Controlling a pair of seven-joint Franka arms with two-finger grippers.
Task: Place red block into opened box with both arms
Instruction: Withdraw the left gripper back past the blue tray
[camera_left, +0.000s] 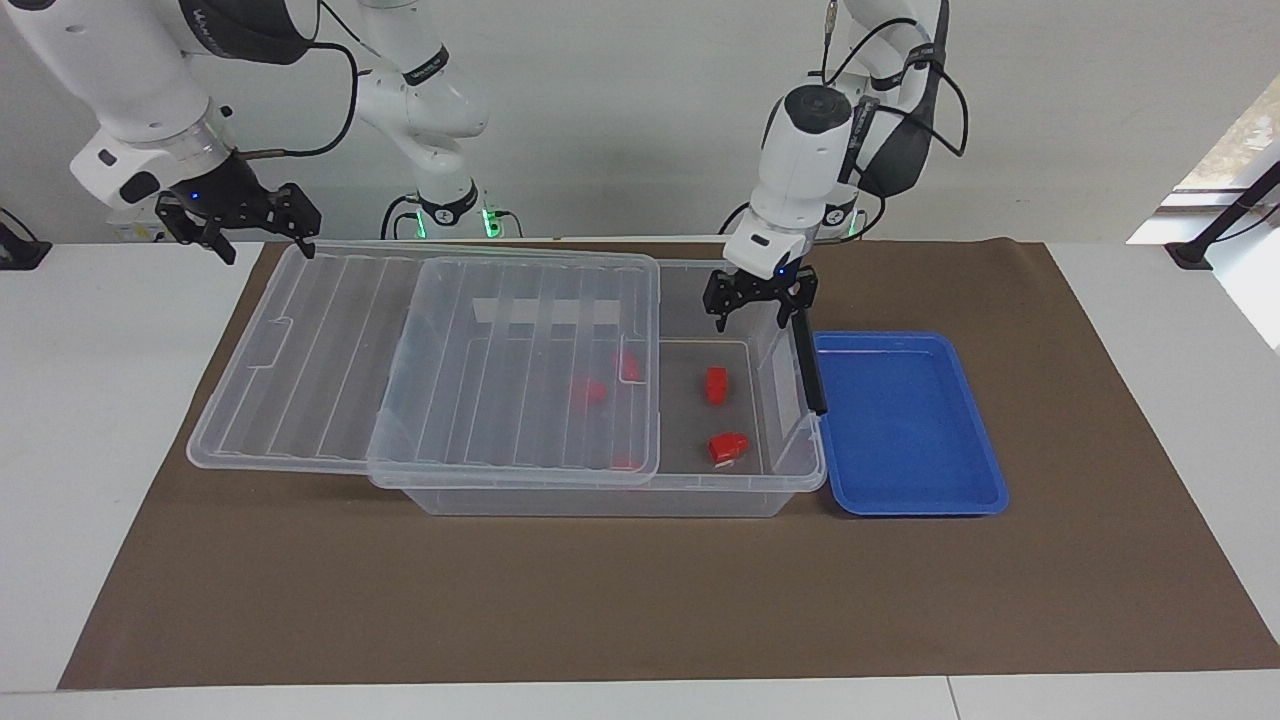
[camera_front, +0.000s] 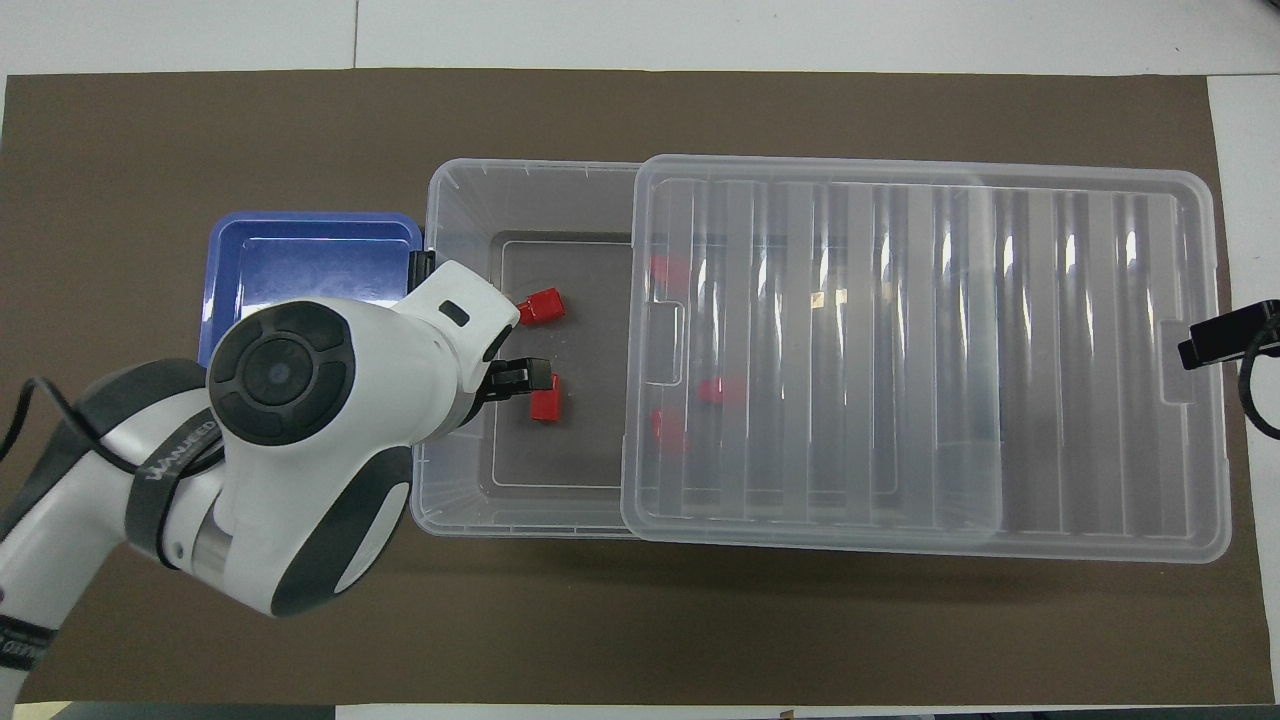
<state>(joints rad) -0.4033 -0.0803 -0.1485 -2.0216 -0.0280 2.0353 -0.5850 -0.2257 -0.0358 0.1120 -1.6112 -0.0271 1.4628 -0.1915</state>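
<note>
The red block (camera_left: 716, 386) (camera_front: 546, 398) stands on the floor of the clear box (camera_left: 600, 497) (camera_front: 460, 180), in the uncovered part at the left arm's end. My left gripper (camera_left: 752, 312) hangs open and empty above the box rim, over that uncovered part and clear of the block. The ribbed clear lid (camera_left: 330, 350) (camera_front: 930, 350) lies slid toward the right arm's end, covering most of the box. My right gripper (camera_left: 262, 250) stands open beside the lid's outer end and holds nothing.
A wider red piece with a white patch (camera_left: 728, 447) (camera_front: 541, 306) lies in the box, farther from the robots than the block. More red pieces (camera_left: 588, 392) (camera_front: 720, 390) show under the lid. A shallow blue tray (camera_left: 905, 420) (camera_front: 300, 250) sits beside the box's black latch (camera_left: 806, 370).
</note>
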